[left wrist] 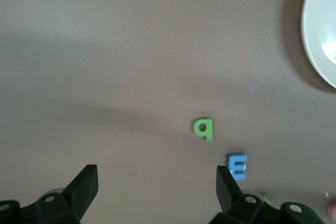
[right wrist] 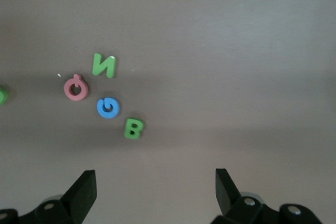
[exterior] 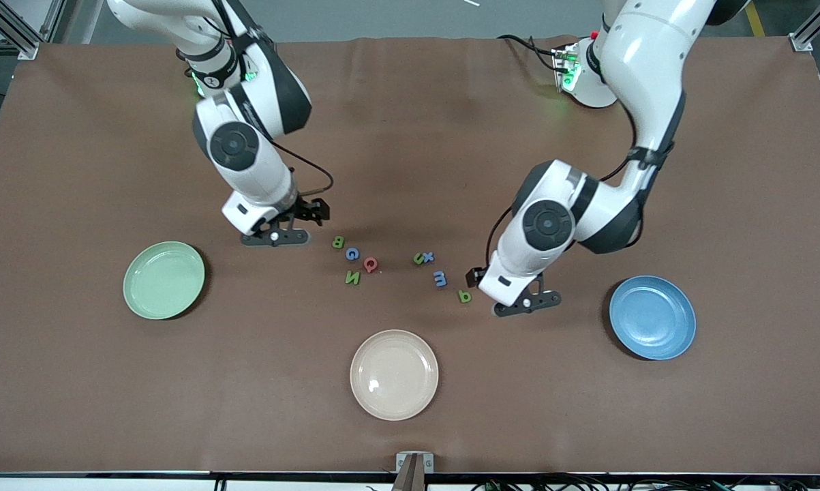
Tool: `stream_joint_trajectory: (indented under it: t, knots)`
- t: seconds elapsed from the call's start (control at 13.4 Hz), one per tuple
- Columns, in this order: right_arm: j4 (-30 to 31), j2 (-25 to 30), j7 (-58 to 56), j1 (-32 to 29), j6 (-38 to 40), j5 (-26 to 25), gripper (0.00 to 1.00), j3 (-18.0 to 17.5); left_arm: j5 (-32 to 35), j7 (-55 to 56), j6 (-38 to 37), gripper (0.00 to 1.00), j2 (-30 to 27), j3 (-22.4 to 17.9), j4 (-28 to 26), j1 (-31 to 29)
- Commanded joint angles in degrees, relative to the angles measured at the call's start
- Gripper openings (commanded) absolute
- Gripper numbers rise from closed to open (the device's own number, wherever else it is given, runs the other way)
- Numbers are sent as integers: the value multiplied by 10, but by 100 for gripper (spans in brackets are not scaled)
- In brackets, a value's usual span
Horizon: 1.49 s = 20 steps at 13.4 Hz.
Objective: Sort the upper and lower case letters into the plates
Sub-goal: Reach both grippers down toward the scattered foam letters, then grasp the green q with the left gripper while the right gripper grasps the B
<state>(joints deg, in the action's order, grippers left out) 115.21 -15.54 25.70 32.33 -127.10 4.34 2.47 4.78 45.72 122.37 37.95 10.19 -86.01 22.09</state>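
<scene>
Eight small letters lie loose mid-table. Green B (exterior: 338, 241), blue G (exterior: 352, 254), pink-red Q (exterior: 370, 264) and green N (exterior: 352, 277) form one cluster. Green u (exterior: 418, 258), blue x (exterior: 429, 256), blue m (exterior: 439, 278) and green p (exterior: 464, 296) form the other. My right gripper (exterior: 275, 237) hangs open beside the B (right wrist: 133, 128), with nothing between its fingers. My left gripper (exterior: 527, 303) is open and empty just beside the b and m (left wrist: 237, 165). The mint green plate (exterior: 163, 279) and the blue plate (exterior: 652, 317) are both empty.
A cream-beige plate (exterior: 394, 374) sits empty nearer the front camera than the letters, between the two coloured plates. The brown mat (exterior: 410, 136) covers the whole table.
</scene>
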Motion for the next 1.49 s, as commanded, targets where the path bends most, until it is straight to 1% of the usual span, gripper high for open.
stream_joint_trajectory:
  t: [0.0, 0.07, 0.15, 0.37, 0.52, 0.74, 0.97, 1.04, 1.12, 1.19, 1.27, 1.34, 1.41]
  knots:
    - [-2, -50, 8, 11, -57, 22, 100, 5, 29, 68, 0, 88, 63, -8, 67, 30]
    - [-2, -65, 10, 15, -74, 23, 100, 5, 30, 88, 7, 80, 83, -9, 77, 33]
    - [-2, -73, 14, 15, -81, 23, 100, 5, 30, 94, 21, 76, 94, -9, 80, 38]
    - [-2, -98, 33, 28, -98, 23, 100, 5, 30, 104, 48, 75, 121, -27, 85, 57]
    - [-2, -110, 50, 40, -109, 22, 99, 5, 28, 132, 51, 74, 133, -59, 88, 87]
    - [0, -123, 71, 57, -111, 23, 96, 5, 27, 133, 61, 70, 141, -62, 88, 88]
    - [7, -133, 71, 53, -121, 23, 94, 6, 28, 131, 64, 57, 144, -62, 87, 88]
    - [7, -138, 70, 49, -127, 22, 94, 6, 27, 131, 64, 55, 144, -62, 87, 88]
    - [7, -143, 71, 48, -138, 22, 94, 6, 27, 133, 64, 51, 144, -62, 87, 88]
    - [7, -152, 71, 47, -152, 22, 93, 5, 26, 133, 64, 42, 143, -62, 87, 88]
    - [6, -159, 71, 47, -164, 22, 93, 6, 27, 133, 64, 24, 141, -62, 86, 88]
    - [6, -162, 71, 47, -171, 22, 93, 5, 29, 133, 63, 9, 138, -62, 85, 88]
    - [6, -162, 71, 48, -171, 23, 92, 6, 29, 131, 62, 2, 134, -62, 85, 87]
